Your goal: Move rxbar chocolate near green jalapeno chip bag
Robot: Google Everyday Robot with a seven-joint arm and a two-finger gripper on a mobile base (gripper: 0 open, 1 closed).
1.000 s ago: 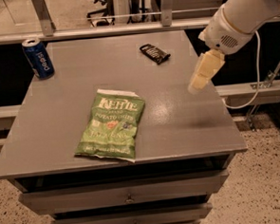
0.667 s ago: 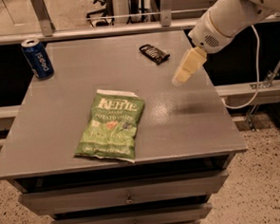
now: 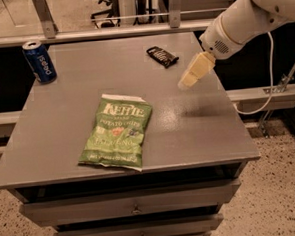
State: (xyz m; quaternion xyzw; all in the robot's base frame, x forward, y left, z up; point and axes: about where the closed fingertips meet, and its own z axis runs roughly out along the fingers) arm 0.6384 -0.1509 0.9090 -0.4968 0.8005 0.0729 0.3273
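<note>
The rxbar chocolate (image 3: 162, 56) is a small flat black wrapper lying at the back of the grey cabinet top (image 3: 75, 84), right of centre. The green jalapeno chip bag (image 3: 117, 131) lies flat near the front left, label up. My gripper (image 3: 188, 80) hangs over the right side of the top on a white arm, its pale fingers pointing down and left. It is a short way right of and in front of the rxbar, above the surface and touching nothing.
A blue soda can (image 3: 39, 61) stands upright at the back left corner. The cabinet has drawers (image 3: 133, 208) below its front edge. A white cable (image 3: 273, 77) and a rail run to the right, behind the arm.
My gripper has moved left across the right side of the top, closer to the rxbar. The bar, bag and can have not moved.
</note>
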